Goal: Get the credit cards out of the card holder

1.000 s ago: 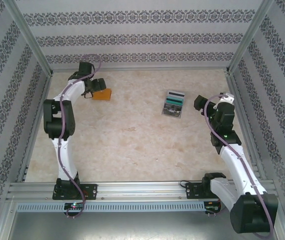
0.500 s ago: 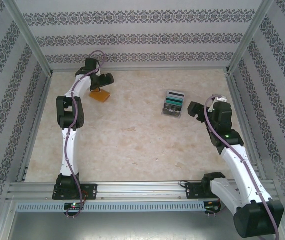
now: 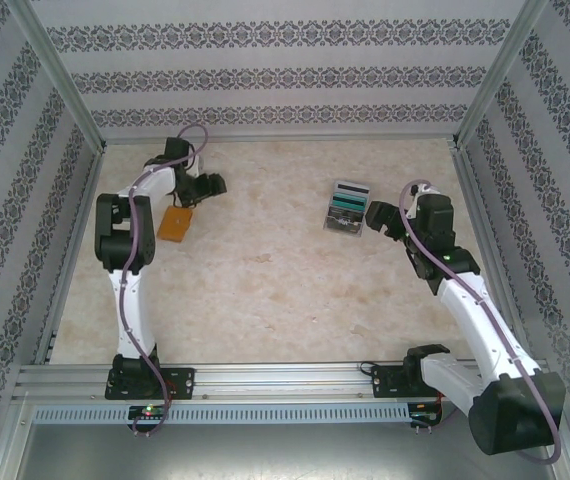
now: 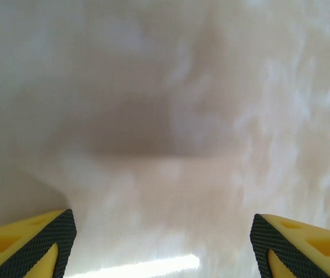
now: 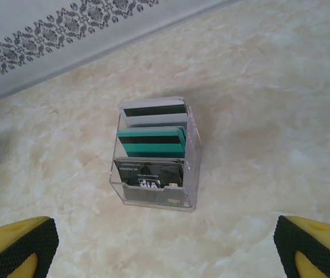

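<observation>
Lining up on the card holder (image 3: 173, 223), both hands spread and empty
The orange-tan holder lies flat on the bench (image 3: 265, 270) near the left hand (image 3: 215, 184), already shifted; the right hand (image 3: 377, 214) faces a clear box (image 3: 347, 208). Judged best: pin one flap down with one hand, then pinch the credit cards by an edge

place: lab test cell | cues: aluminium frame (image 3: 265, 378), patterned panels (image 3: 285, 75), marbled tabletop (image 3: 265, 270)

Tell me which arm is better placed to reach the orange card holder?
Left. The card holder lies near the open left gripper; the right gripper faces the clear box, much farther away.
</observation>
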You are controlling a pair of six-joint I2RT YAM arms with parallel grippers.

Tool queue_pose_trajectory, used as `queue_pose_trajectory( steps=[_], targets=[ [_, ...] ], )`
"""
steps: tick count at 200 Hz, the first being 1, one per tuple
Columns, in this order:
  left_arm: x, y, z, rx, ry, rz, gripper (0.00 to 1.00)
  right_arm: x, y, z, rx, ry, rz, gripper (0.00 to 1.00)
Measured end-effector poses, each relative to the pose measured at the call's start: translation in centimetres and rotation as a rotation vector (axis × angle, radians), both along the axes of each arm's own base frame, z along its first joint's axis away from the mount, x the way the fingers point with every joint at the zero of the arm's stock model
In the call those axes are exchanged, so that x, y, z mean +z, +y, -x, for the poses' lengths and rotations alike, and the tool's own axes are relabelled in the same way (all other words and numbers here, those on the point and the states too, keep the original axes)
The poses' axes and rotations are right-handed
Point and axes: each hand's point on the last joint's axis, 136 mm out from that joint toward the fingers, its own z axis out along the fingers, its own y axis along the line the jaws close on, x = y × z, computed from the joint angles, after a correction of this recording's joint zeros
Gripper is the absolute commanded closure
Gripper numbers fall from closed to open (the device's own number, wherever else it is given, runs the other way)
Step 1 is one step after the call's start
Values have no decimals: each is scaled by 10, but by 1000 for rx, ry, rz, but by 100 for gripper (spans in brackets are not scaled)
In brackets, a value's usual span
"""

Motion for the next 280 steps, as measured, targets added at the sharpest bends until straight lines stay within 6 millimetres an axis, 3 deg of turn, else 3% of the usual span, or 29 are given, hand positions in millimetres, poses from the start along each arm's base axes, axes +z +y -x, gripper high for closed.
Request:
queue_pose_trajectory(
  steps=[14, 30, 53, 80, 98, 115, 134, 160, 192, 214, 245, 280],
  targets=[
    [2, -1, 24, 6, 31, 0, 17, -5, 4, -3, 14, 20, -2, 2],
    [11, 2, 37, 22, 33, -14, 16, -9, 12, -7, 38, 37, -6, 2],
    [37, 16, 40, 63, -21, -65, 14, -8, 24, -10, 75, 43, -11, 2],
    [62, 56, 36, 158, -78, -130, 13, -7, 33, -8, 101, 38, -9, 2],
    [58, 93, 37, 235, -64, -142, 13, -5, 35, -7, 110, 33, -6, 2],
    [42, 122, 41, 294, -20, -144, 12, -1, 34, -6, 114, 19, -2, 2],
    [17, 134, 48, 314, 46, -142, 10, 5, 34, -4, 115, 0, -3, 2],
    [-10, 129, 58, 298, 124, -128, 10, 10, 34, -3, 118, -13, -2, 2],
    [-7, 119, 66, 291, 91, -81, 9, 11, 34, -2, 120, -18, -3, 2],
    [-6, 102, 91, 292, 101, -23, 9, 9, 34, -2, 121, -14, -3, 2],
    [-6, 61, 128, 258, 137, 24, 9, 3, 40, -5, 139, 1, -9, 2],
    [-5, -13, 158, 158, 137, 52, 9, -15, 56, -9, 183, 46, -8, 2]
  ],
)
